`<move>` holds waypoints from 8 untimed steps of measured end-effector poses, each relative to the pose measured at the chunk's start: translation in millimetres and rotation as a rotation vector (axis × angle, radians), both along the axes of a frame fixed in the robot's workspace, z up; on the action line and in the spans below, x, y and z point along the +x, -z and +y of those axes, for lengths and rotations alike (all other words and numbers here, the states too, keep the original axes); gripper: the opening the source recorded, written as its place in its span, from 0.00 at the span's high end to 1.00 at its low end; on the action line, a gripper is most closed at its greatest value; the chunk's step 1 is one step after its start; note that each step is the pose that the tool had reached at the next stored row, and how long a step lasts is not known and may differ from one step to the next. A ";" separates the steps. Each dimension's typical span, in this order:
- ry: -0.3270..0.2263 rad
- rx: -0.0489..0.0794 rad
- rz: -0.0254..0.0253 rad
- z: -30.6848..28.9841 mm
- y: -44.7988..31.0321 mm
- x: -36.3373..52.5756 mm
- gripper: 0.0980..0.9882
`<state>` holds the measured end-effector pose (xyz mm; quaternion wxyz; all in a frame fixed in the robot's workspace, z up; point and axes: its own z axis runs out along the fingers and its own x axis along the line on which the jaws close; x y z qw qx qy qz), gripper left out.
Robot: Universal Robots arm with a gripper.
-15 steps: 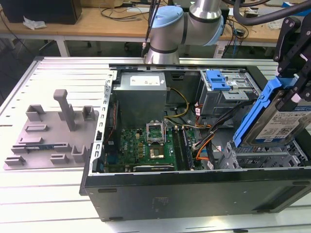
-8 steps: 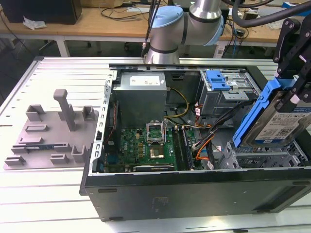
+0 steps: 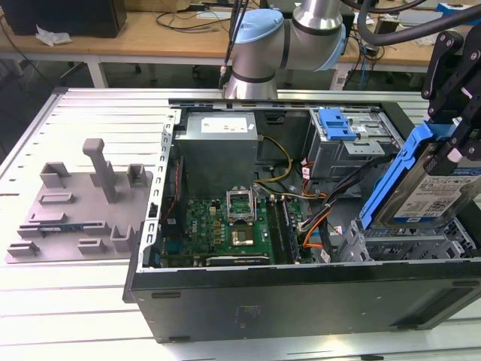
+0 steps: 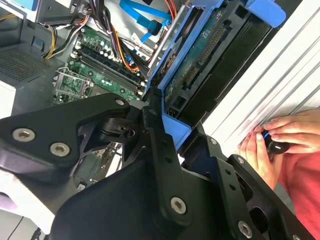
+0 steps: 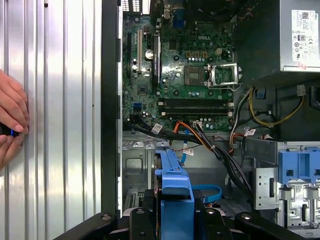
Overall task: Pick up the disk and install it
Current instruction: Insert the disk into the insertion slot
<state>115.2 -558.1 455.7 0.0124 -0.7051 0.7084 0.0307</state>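
The disk, a silver drive with a white-and-blue label and blue carrier rails, hangs tilted over the drive cage at the exterior view's right end of the open computer case. My black gripper is shut on its upper part. In the second wrist view the disk shows its connector edge between blue rails, with the gripper clamped on the rail. In the first wrist view the disk's blue rail stands edge-on above the gripper.
The motherboard, power supply and loose cables lie inside the case. A blue latch sits on the far bay. A grey tray with posts lies at the exterior view's left. A person's hand rests on the ribbed table.
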 end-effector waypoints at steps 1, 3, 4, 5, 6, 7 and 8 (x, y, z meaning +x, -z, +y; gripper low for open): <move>0.000 0.000 0.0000 0.0 0.2 0.0 0.70; 0.000 0.000 0.0000 0.0 1.1 0.0 0.70; 0.000 0.000 0.0000 0.0 1.3 0.0 0.70; 0.000 0.000 0.0000 0.0 1.5 0.0 0.70; 0.000 0.000 0.0000 0.0 1.9 0.0 0.70; 0.000 0.000 0.0000 0.0 2.4 0.0 0.70; 0.000 0.000 0.0000 0.0 2.8 0.0 0.70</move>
